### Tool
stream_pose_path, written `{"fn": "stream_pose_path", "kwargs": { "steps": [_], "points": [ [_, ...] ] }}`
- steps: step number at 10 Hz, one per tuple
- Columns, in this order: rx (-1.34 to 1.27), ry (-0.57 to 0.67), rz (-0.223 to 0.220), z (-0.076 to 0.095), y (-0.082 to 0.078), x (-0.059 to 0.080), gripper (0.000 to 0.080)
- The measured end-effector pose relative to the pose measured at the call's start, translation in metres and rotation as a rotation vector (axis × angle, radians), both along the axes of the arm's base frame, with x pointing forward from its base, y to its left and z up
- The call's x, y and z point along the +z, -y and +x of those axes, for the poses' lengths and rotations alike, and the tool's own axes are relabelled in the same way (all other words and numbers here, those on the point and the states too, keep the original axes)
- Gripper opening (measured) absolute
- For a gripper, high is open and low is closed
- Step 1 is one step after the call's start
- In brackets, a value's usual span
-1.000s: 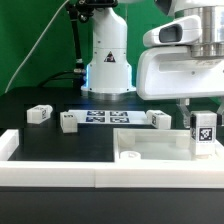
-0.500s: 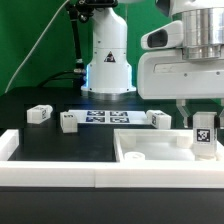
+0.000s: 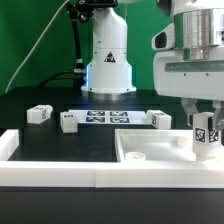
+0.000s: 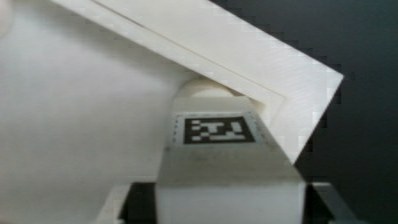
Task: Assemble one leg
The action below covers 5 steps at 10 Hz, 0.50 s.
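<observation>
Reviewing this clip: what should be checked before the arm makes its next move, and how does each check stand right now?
1. Grip: the claw is shut on the leg, with the tag facing out. Ok.
2. Leg attitude: it looks upright in the exterior view. Ok.
3. Placement: the wrist view shows the leg tucked into a corner of the panel, just inside the raised rim. Ok.
4. Seating: the leg's base and any hole beneath it are hidden. Cannot tell.
5. Clutter: the three spare legs lie beyond the panel by the marker board, apart from the claw. Ok.
</observation>
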State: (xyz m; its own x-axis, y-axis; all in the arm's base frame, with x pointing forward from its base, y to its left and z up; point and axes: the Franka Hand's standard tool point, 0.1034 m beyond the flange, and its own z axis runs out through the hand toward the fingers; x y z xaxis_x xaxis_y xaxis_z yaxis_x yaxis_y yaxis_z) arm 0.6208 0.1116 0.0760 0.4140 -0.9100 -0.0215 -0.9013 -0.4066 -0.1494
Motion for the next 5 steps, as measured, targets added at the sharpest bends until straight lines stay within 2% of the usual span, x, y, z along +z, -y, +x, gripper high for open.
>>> {"fn": "stream_pose_path", "kwargs": {
  "steps": [2,5],
  "points": [
    [-0.127,-0.011,0.032,0.0,0.0018,-0.0002,0.0292],
    [-0.258,-0.026,0.053,-0.0007,0.0003,-0.0003,0.0292]
  ]
}}
